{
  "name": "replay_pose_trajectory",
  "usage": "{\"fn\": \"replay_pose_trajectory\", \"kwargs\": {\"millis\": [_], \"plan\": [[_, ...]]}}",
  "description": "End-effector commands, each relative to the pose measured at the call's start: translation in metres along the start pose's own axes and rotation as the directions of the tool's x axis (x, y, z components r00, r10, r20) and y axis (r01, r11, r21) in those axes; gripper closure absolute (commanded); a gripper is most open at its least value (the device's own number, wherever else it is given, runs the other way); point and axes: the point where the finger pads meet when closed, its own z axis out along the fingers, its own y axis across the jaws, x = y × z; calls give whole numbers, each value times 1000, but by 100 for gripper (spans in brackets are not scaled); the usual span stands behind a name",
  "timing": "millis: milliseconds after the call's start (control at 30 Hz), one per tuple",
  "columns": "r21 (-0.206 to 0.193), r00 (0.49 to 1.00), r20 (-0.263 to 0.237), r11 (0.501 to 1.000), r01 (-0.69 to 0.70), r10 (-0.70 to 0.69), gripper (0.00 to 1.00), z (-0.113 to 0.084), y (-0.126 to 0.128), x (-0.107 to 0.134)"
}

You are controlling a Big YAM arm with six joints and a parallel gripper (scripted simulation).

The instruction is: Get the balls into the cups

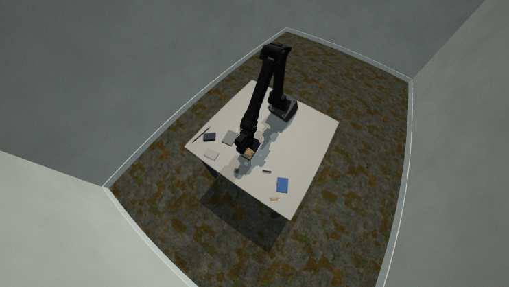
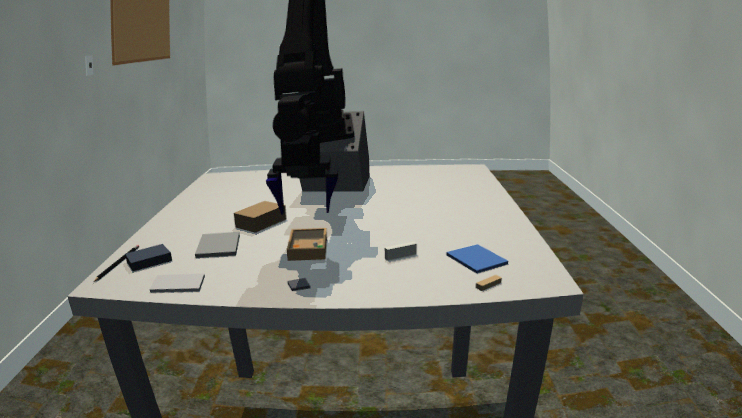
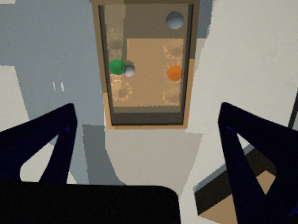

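The wooden puzzle [image 3: 147, 59] is a small open-topped box under a clear cover, lying flat on the white table; it also shows in the exterior view [image 2: 307, 243] and the top view [image 1: 248, 153]. Inside it, the green cup [image 3: 117, 67] sits at the right and the orange cup [image 3: 174, 72] at the left. The large grey ball [image 3: 176, 20] rests in the near left corner. The small ball [image 3: 129, 70] lies right beside the green cup. My gripper [image 2: 302, 194] hangs above and just behind the puzzle, fingers pointing down, open and empty; it also shows in the wrist view [image 3: 149, 156].
A brown block [image 2: 258, 215] lies close by the left finger. On the left lie a grey slab [image 2: 218, 243], a dark block [image 2: 148, 256], a pencil [image 2: 115, 262] and a pale slab [image 2: 177, 282]. A small dark tile [image 2: 299, 283], grey block [image 2: 400, 251], blue slab [image 2: 476, 257] and tan block [image 2: 488, 281] lie nearer the front.
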Motion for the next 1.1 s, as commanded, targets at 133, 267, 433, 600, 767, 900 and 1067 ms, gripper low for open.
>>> {"fn": "replay_pose_trajectory", "kwargs": {"millis": [133,267,433,600,767,900,1067], "plan": [[-1,1000,25,1000,19,-19,13,-9,0,-13],[-1,999,25,1000,19,-19,13,-9,1,-14],[-1,999,26,1000,19,-19,13,-9,1,-14],[-1,999,26,1000,19,-19,13,-9,1,-14],[-2,1000,21,1000,19,-19,13,-3,1,-13],[-1,1000,20,1000,18,-18,13,2,1,-10],[-2,1000,8,1000,16,-16,13,11,0,-3]]}}
